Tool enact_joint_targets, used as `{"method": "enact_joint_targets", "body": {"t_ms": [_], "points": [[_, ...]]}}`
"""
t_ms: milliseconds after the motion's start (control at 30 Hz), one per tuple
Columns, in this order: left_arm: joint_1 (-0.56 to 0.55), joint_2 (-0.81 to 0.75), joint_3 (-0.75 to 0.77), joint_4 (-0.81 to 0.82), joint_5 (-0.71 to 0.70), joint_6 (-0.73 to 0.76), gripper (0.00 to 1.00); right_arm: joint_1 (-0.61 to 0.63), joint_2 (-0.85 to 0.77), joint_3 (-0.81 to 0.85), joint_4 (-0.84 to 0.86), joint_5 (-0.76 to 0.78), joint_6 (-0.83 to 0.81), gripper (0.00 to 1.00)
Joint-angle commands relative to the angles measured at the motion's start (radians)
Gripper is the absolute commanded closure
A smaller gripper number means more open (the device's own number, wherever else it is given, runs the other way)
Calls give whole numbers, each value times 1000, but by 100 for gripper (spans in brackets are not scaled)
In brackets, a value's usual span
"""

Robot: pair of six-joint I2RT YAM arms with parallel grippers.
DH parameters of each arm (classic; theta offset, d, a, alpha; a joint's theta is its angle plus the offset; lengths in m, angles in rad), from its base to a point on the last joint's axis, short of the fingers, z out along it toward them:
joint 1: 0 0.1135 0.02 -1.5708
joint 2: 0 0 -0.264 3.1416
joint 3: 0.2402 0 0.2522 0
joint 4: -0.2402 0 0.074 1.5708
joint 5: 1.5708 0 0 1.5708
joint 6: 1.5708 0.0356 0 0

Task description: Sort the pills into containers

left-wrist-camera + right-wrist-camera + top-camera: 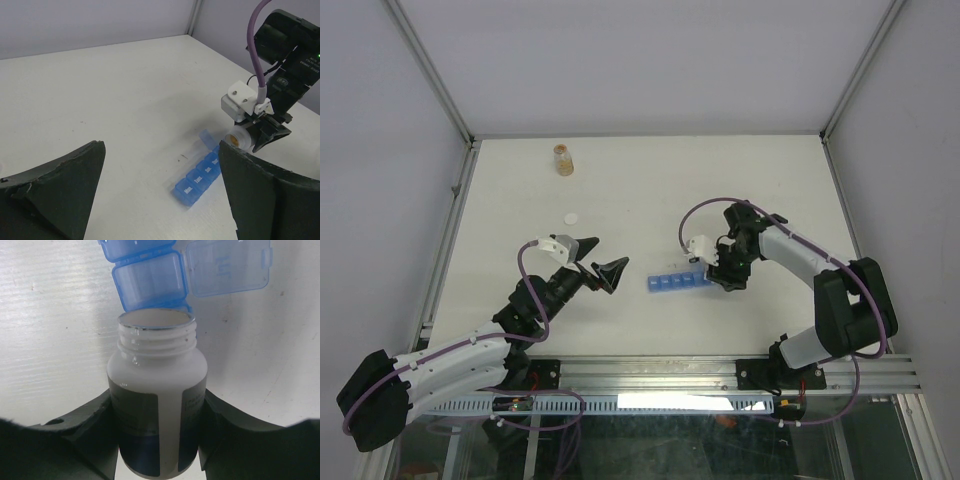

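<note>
Enclosing white table (620, 180) — grey walls (640, 60), blue containers (675, 281), white bottle (156, 385)

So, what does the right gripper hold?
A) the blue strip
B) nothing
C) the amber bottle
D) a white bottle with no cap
D: the right gripper is shut on the white bottle. The bottle's threaded mouth is uncapped and points at the open end compartment of the strip.
</note>
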Motion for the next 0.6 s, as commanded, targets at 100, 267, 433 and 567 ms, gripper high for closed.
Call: {"method": "enact_joint_targets", "body": {"t_ms": [100, 267, 433, 567], "points": [[5, -19, -6, 54, 8, 12, 1, 21, 8, 52, -19, 39, 23, 100], [7, -21, -9, 54, 9, 11, 1, 37, 16, 63, -32, 65, 31, 100], [6, -26, -11, 55, 8, 12, 1, 48, 19, 73, -43, 81, 42, 100], [6, -26, -11, 55, 7, 11, 1, 57, 20, 76, -50, 93, 49, 100]]}}
